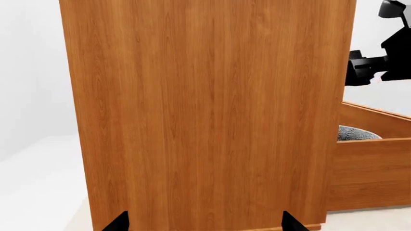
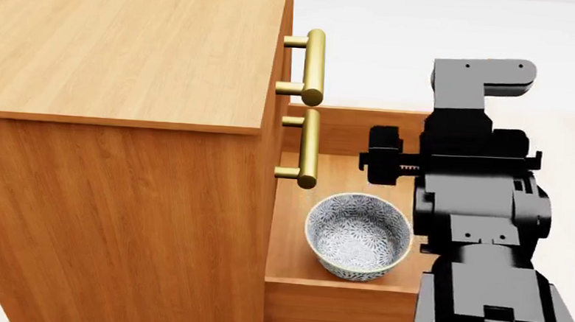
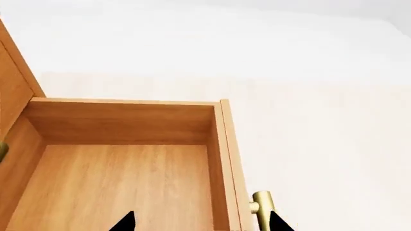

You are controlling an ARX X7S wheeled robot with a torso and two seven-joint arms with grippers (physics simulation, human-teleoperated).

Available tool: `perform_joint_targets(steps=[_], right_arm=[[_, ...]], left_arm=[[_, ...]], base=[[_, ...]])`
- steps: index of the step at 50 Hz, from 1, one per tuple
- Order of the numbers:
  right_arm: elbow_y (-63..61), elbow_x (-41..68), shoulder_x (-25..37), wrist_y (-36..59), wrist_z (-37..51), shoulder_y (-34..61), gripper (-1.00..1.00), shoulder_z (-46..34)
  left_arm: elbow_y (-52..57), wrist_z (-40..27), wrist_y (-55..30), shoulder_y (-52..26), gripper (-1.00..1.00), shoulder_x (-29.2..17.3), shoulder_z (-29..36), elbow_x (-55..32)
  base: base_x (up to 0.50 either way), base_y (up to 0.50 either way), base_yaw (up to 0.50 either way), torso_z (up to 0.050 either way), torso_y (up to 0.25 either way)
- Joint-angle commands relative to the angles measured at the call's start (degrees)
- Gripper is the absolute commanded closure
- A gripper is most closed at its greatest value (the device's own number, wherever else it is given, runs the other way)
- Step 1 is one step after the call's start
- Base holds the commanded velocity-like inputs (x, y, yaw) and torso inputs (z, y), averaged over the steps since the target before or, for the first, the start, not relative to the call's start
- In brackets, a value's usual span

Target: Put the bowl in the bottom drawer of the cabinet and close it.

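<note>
Hovering empty above the open bottom drawer, the right gripper shows only two dark fingertips set well apart, nothing between them. The left gripper likewise has its tips spread wide, holding nothing, and faces the plain side of the cabinet. The bowl sits upright on the drawer floor, close to the cabinet front, below the two upper handles. So the placing looks done; what remains, I judge, is pushing the drawer shut by its front, where its brass handle sits
</note>
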Motion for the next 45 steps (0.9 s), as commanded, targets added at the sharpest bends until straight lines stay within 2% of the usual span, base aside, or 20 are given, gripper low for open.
perform_joint_targets(steps=[1, 18, 22, 27, 34, 45], right_arm=[[0.0, 1.0, 2.0, -3.8, 1.0, 2.0, -1.0, -3.2], [-0.9, 2.0, 6.9, -8.1, 3.7, 2.9, -1.0, -2.0], [-17.8, 1.7, 8.9, 0.2, 5.5, -4.3, -1.0, -1.7], [-28.4, 3.5, 10.9, 6.0, 5.4, -8.7, -1.0, 1.0], [-39.2, 4.8, 12.7, 11.2, 6.2, -13.4, -1.0, 3.5], [-47.3, 6.0, 14.6, 13.4, 7.0, -19.5, -1.0, 6.5]], left_arm=[[-0.1, -0.1, 0.1, -0.2, -1.0, 0.0, 0.1, 0.0], [-0.2, -0.1, 0.6, 0.0, -1.0, -0.1, 0.3, 0.1], [-0.4, -0.1, 0.6, -0.1, -1.0, -0.1, 0.3, 0.2], [-0.4, -0.2, 0.5, -0.1, -1.0, -0.1, 0.4, 0.4], [0.0, -0.3, 0.4, -0.1, -1.0, -0.1, 0.4, 0.2], [0.0, -0.2, 1.0, -0.1, -1.0, -0.2, 0.4, -0.2]], base=[[0.0, 0.0, 0.0, 0.0, 0.0], [0.0, 0.0, 0.0, 0.0, 0.0], [0.0, 0.0, 0.0, 0.0, 0.0], [0.0, 0.0, 0.0, 0.0, 0.0], [0.0, 0.0, 0.0, 0.0, 0.0], [0.0, 0.0, 0.0, 0.0, 0.0]])
